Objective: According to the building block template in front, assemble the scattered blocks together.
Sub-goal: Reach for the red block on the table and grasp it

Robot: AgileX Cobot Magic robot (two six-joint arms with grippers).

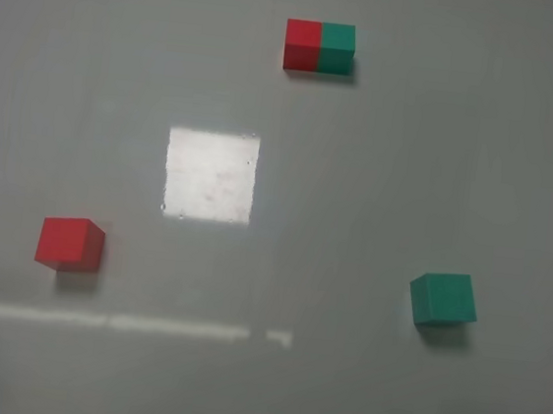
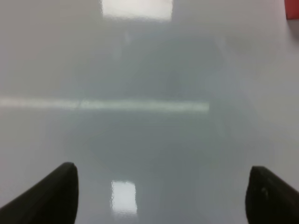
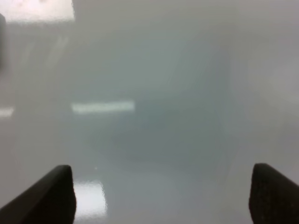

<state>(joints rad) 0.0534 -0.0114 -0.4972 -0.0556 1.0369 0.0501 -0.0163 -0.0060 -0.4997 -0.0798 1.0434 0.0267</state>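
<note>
The template (image 1: 319, 46) is a joined red and teal-green bar at the far middle of the table. The loose red cube (image 1: 70, 243) sits near left, the loose teal-green cube (image 1: 443, 300) near right, far apart. Neither arm shows in the exterior high view. My left gripper (image 2: 161, 196) is open over bare table; a red corner (image 2: 292, 9) shows at the frame edge. My right gripper (image 3: 161, 193) is open over bare table with no block in its view.
The grey glossy table (image 1: 359, 176) carries a bright square light reflection (image 1: 211, 174) in the middle and a thin bright streak (image 1: 116, 322) nearer the front.
</note>
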